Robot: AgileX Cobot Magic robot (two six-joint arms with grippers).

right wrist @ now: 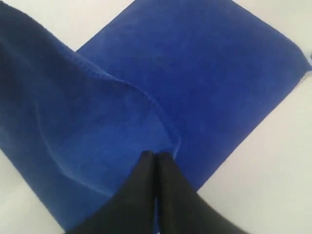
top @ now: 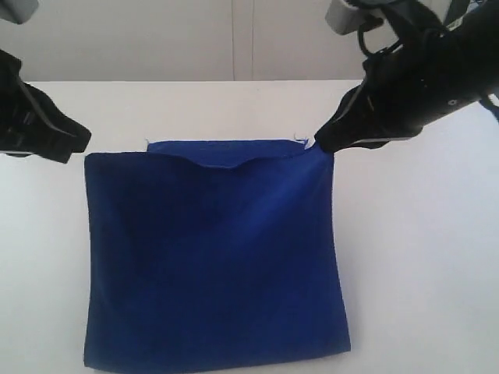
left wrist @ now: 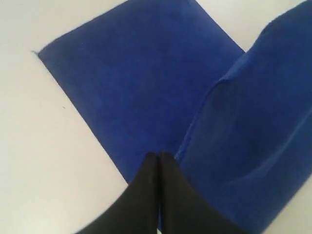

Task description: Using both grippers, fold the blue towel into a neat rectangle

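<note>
One blue towel [top: 210, 257] at the middle of a white counter [top: 421, 257], being doubled over for the first time. Top layer held up in the air by its two corners, not yet laid down, with a thin strip of the under layer showing beyond and a sag in the top hem between the two far corners. At the far left corner, left pincer [top: 86, 143], closed tight, tips at the top layer's corner and seemingly nipping it. At the far right corner, right pincer [top: 318, 144], likewise closed, tips at that corner's hem and apparently holding it too. Judged stage: middle of the first fold, corners lifted and still being carried over. Next move likely calls for laying the hem taut and level with the under edge, releasing both corners together, then starting a second fold. Count: one towel, two pincers, one counter.
</note>
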